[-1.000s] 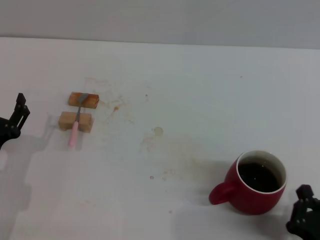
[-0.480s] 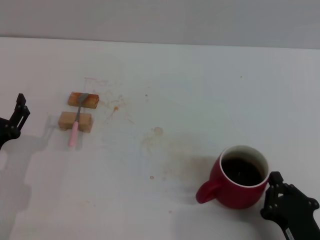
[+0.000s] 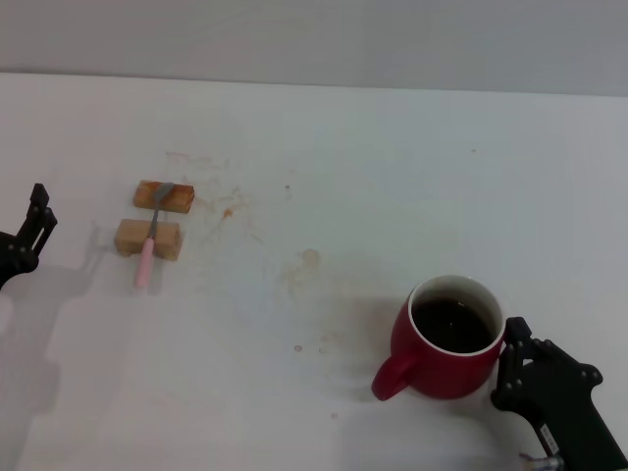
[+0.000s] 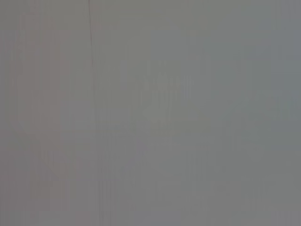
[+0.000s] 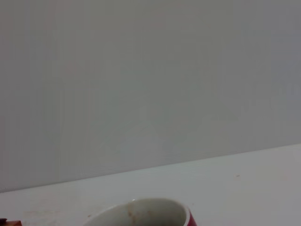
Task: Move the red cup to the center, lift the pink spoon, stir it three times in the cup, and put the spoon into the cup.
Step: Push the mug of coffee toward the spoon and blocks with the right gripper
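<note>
The cup [image 3: 448, 339] is seen in the head view standing upright on the table [image 3: 392, 177], low and to the right, with dark liquid inside and its handle pointing away from the right gripper [image 3: 514, 358], toward the robot's left and slightly toward the near edge. The right gripper is pressed against the cup's wall on the side opposite the handle; its fingers are closed, and no clamp on the cup can be made out. In the right wrist view only the cup's white inner rim [image 5: 141, 214] is shown, close under the camera, with bare table and a grey wall behind it.

The brownish stains of the table's middle [image 3: 309, 260] lie beyond the cup as reckoned from the right gripper, up and to the left of it.

The spoon [image 3: 150, 240] lies well apart from the cup, far across the table, resting across two wooden blocks [image 3: 157, 218], with its pink handle toward the near edge. The left gripper [image 3: 29, 235] is held at the table's left edge, near the blocks but clear of them; its finger state cannot be told. A blank grey field is given by the left wrist view.
</note>
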`<state>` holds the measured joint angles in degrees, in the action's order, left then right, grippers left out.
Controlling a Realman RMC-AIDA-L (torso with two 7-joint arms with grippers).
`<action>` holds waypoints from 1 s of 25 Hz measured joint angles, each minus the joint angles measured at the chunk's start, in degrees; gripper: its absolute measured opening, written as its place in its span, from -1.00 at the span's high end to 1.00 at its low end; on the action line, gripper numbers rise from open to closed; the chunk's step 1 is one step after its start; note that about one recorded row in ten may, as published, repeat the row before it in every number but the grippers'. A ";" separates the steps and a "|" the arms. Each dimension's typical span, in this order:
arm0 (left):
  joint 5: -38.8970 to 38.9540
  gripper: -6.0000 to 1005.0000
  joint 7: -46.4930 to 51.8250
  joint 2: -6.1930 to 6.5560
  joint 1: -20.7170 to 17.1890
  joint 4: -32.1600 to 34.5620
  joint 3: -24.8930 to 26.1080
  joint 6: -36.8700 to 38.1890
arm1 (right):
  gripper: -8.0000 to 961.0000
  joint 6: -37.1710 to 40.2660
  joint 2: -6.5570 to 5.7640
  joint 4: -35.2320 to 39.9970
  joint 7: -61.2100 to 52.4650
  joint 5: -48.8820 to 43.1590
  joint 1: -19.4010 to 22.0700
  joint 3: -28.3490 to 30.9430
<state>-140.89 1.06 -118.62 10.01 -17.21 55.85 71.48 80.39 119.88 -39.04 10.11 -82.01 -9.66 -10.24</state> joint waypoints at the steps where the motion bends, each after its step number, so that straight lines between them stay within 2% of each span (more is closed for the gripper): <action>1: 0.01 -0.70 0.01 0.02 -0.02 0.00 0.00 0.01 | 0.98 0.15 0.00 0.00 0.00 0.00 0.10 -0.15; 14: 0.01 -0.70 -0.13 0.02 0.17 0.34 0.13 -0.09 | 0.98 0.78 0.00 -1.12 0.47 -0.36 3.14 -4.88; 25: 0.00 -0.69 -0.19 0.06 -0.43 0.34 0.06 -0.05 | 0.98 -0.61 0.00 -0.84 0.52 -0.82 -0.05 -4.34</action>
<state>-140.89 0.87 -118.56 9.58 -16.87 55.90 71.43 79.78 119.88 -39.88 10.64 -82.83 -9.71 -14.58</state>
